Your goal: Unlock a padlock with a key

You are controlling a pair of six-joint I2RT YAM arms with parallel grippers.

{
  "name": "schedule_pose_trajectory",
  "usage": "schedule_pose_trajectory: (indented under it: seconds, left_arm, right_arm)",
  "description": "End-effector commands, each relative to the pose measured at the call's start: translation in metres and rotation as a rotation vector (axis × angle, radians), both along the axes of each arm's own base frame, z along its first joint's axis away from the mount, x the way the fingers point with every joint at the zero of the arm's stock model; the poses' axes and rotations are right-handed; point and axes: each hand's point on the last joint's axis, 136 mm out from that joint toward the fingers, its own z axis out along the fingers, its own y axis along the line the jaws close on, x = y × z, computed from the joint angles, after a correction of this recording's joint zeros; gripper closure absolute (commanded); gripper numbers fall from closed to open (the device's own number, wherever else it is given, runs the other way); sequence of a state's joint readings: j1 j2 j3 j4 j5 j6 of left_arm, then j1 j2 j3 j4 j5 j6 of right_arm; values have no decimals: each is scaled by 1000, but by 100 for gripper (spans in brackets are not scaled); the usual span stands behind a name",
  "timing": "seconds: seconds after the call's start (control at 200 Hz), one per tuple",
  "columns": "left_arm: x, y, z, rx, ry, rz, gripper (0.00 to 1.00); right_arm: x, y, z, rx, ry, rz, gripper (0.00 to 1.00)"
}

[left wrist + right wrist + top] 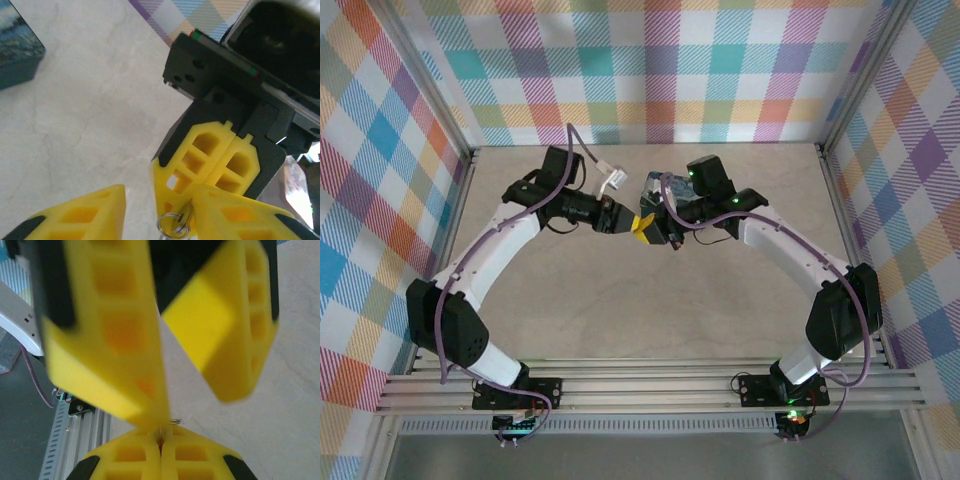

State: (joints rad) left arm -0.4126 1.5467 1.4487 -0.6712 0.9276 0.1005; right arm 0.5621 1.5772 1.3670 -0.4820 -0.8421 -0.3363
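The right end effector (pixel 161 437) has its yellow pads pressed tight together, pinching something thin at the very tips. A small wire ring (pixel 172 227) juts out just past those tips, with a sliver of grey metal running from it into the seam. From that I take the pinched thing to be the key (pixel 186 210), gripped by its head end so the ring hangs free. Most of it is buried between the pads, and whether the padlock is in there too I cannot tell.

The left end effector (pixel 160 195) faces it nose to nose, fingers spread, one on either side of the right one's tips. The ring sits close against its right finger (pixel 240 215). This looks like a mid-air handover or re-grip: one arm holds the small part rigid above the surface (pixel 90 110) so the other can close on it squarely, which is easier than picking a flat sliver off marble. The open fingers leave room to line up before committing.

The risk is plain: the ring is loose and tiny, and a clamp landing on it instead of the metal would twist the key askew.

The dark blue tin (pixel 17 47) lies well apart on the surface, untouched.
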Motion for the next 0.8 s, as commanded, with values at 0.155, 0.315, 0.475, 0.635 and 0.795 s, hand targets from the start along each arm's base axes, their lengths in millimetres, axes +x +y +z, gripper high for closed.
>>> schedule_pose_trajectory:
  seconds: [0.155, 0.315, 0.475, 0.635, 0.795]
  left_arm:
    - [-12, -1, 2, 4, 35, -29, 90]
    - [-14, -2, -3, 12, 64, -36, 100]
    - [1, 0, -11, 23, 136, 54, 100]
    - [39, 18, -18, -38, 242, 293, 100]
    - [67, 28, -12, -157, 313, 449, 100]
  right_arm:
    - [-8, -1, 15, 57, -9, 16, 100]
    - [-5, -2, 15, 53, -6, -8, 100]
    - [7, -5, 15, 46, -8, -114, 71]
    - [21, -17, 12, 83, 96, -266, 57]
    - [52, -40, 0, 102, 389, -541, 56]
